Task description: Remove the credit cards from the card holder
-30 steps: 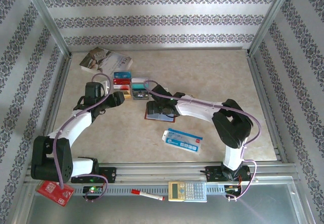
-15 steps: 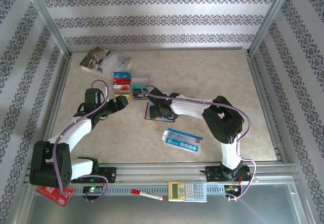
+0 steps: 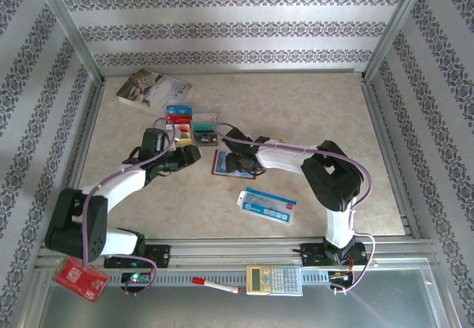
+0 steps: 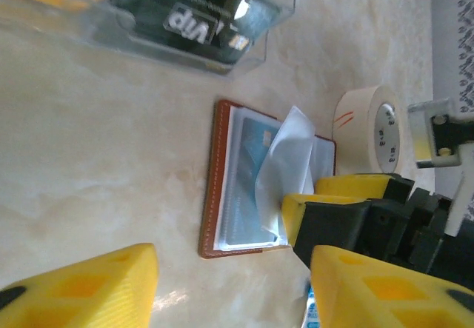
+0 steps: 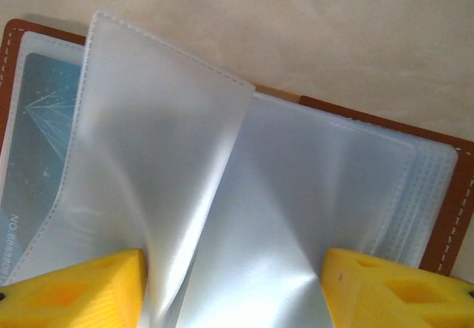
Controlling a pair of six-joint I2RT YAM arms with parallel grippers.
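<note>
One teal card is seen sleeved in the open card holder, laid at 5 o'clock from the clear tray of other cards. The right gripper is placed over it, fingers wide, a loose sleeve standing unclamped between them: the pages are being leafed. The left gripper is placed at the holder's 9 o'clock, fingers wide, empty. Next, probably, the card's edge must be pinched and drawn out.
</note>
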